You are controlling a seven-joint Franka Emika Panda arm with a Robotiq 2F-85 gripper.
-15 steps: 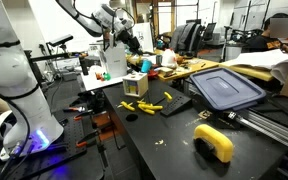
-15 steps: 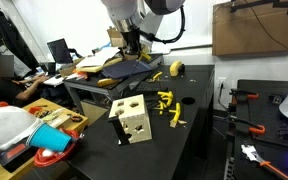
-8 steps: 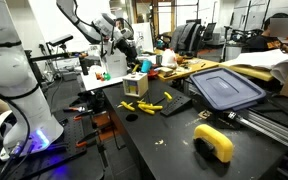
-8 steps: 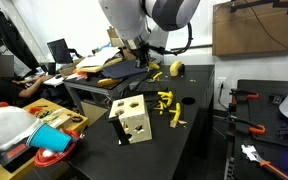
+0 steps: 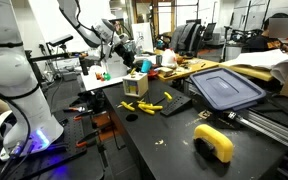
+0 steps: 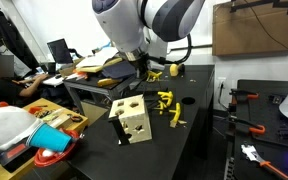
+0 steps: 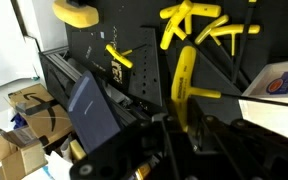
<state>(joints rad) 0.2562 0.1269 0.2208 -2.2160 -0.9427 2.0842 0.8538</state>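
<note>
My gripper is shut on a yellow T-handled tool, whose crossbar sits between the dark fingers, its shaft sticking out to the side. In both exterior views the gripper hangs in the air near a pale wooden box with round holes in its faces. Several more yellow T-shaped tools lie in a loose pile on the black table beside the box. The held tool can be made out in the second exterior view.
A dark blue bin lid lies on the table, with a yellow curved object near the front edge. A white robot body stands beside the table. Cluttered desks lie behind, and red tools rest on a side table.
The arm has swung and come down near the wooden box, the gripper staying shut on the yellow tool.
</note>
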